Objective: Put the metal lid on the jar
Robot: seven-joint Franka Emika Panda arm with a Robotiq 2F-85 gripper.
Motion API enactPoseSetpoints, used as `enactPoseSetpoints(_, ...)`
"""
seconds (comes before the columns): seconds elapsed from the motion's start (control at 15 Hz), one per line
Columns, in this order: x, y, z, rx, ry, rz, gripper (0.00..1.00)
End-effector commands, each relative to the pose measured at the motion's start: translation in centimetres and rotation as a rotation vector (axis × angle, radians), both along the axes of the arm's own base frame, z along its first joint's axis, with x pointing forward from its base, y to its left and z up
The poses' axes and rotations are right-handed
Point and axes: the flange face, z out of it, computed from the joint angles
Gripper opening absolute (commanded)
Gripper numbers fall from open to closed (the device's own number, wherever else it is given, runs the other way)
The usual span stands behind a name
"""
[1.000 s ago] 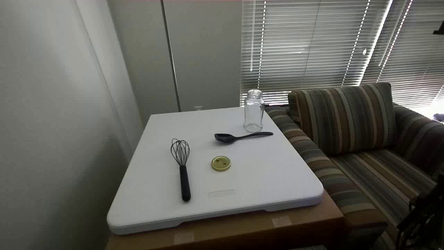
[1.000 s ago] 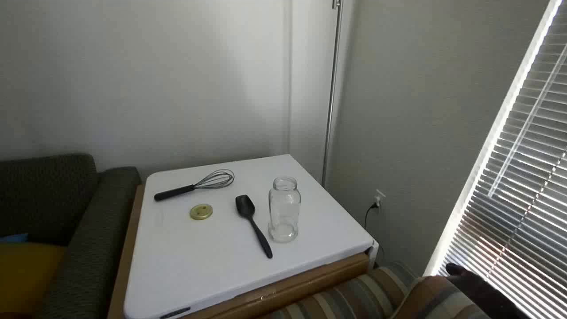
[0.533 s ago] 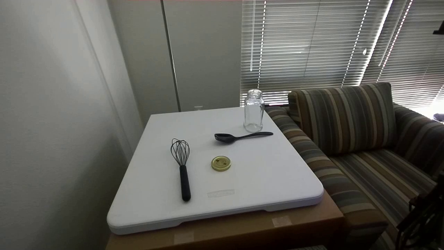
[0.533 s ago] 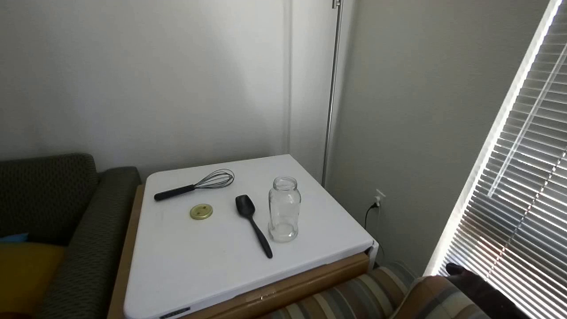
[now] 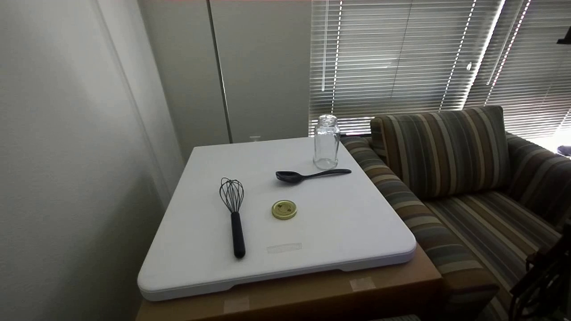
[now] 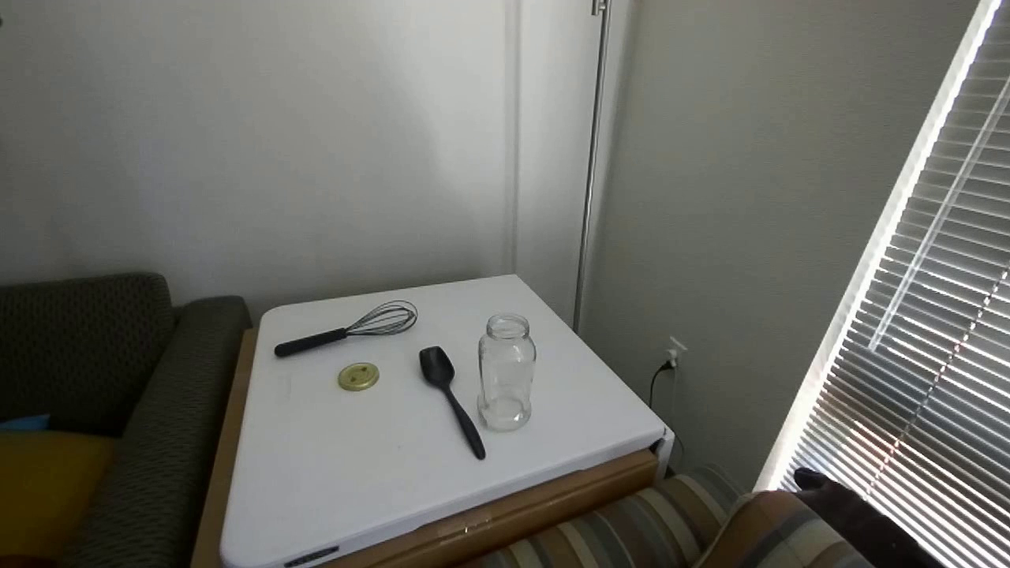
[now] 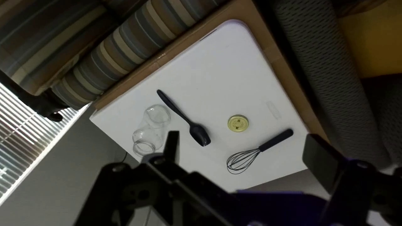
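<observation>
The metal lid is a flat gold disc [image 5: 284,209] lying on the white tabletop [image 5: 352,232]. It also shows in an exterior view [image 6: 358,376] and in the wrist view [image 7: 238,123]. The jar is clear glass, open-topped and upright [image 5: 326,145], near the tabletop's edge. It also shows in an exterior view [image 6: 506,375] and in the wrist view [image 7: 150,130]. My gripper [image 7: 242,142] is open and empty, its fingers wide apart. It is high above the table, and lid, spoon and whisk show between or beyond its fingers. Neither exterior view clearly shows the gripper.
A black spoon [image 5: 308,176] lies between lid and jar, its handle close to the jar's base. A black whisk [image 5: 234,218] lies on the lid's other side. A striped armchair [image 5: 446,178] borders the tabletop. A wall [image 6: 355,158] stands behind the table.
</observation>
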Motion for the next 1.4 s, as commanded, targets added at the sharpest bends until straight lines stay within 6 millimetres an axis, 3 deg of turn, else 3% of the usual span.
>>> enactPoseSetpoints(0.0, 3.9, 3.1, -4.2, 0.007, 0.050, 0.086, 1.00)
enactPoseSetpoints(0.2, 6.4, 5.3, -8.4, 0.006, 0.110, 0.124, 1.00)
enactPoseSetpoints(0.27, 4.4, 4.4, -5.9, 0.010, 0.075, 0.088, 1.00)
enactPoseSetpoints(0.4, 5.1, 5.0, -7.2, 0.002, 0.101, 0.092, 1.00)
enactPoseSetpoints(0.6, 4.7, 4.8, -6.0, 0.007, 0.073, 0.090, 1.00)
enactPoseSetpoints(0.8, 4.3, 5.6, -6.6, 0.004, 0.083, 0.110, 1.00)
enactPoseSetpoints(1.33, 8.0, 11.0, -13.5, 0.012, 0.153, 0.211, 1.00)
